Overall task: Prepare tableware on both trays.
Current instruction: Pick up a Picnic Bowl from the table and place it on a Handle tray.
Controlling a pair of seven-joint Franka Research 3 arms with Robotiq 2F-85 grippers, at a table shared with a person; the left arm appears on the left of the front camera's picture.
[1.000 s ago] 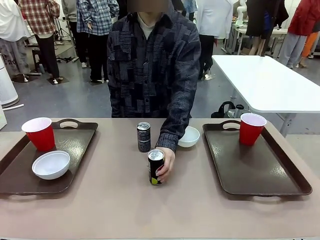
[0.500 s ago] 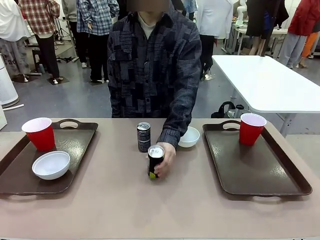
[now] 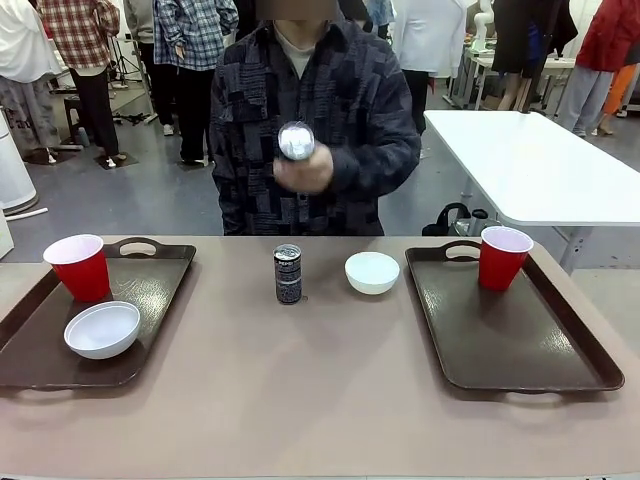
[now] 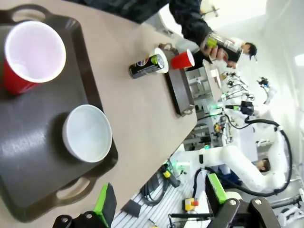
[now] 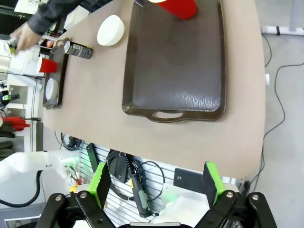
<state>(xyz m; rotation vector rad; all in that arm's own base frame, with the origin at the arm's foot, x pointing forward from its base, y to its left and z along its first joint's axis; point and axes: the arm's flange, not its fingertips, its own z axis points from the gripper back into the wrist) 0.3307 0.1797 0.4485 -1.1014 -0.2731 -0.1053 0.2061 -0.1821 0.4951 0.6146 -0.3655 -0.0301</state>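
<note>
**One can lifted off the table; neither tray complete**

One second ago the held can point(image 3: 297, 141) stood on the table, on my side of the standing can point(image 3: 288, 274), gripped by the person's hand point(image 3: 305, 170). That hand has since raised it well above the standing can, to chest height, with its top turned toward me. With the sleeve withdrawn, the loose bowl point(image 3: 372, 272) shows whole, near the standing can on its right, on bare table.

Far left of the standing can, the left tray point(image 3: 150, 290) carries the left cup point(image 3: 79, 266) and the tray bowl point(image 3: 102, 329). Far right of it, the right tray point(image 3: 500, 345) carries the right cup point(image 3: 503, 257) alone.

My left gripper point(image 4: 160, 204) is spread wide and holds nothing. My right gripper point(image 5: 156, 187) is the same. Both are well back from the standing can.

Judgement: the left tray lacks a can, and the right tray lacks a bowl and a can. I cannot tell where the held can is bound; it may be on offer to me.
</note>
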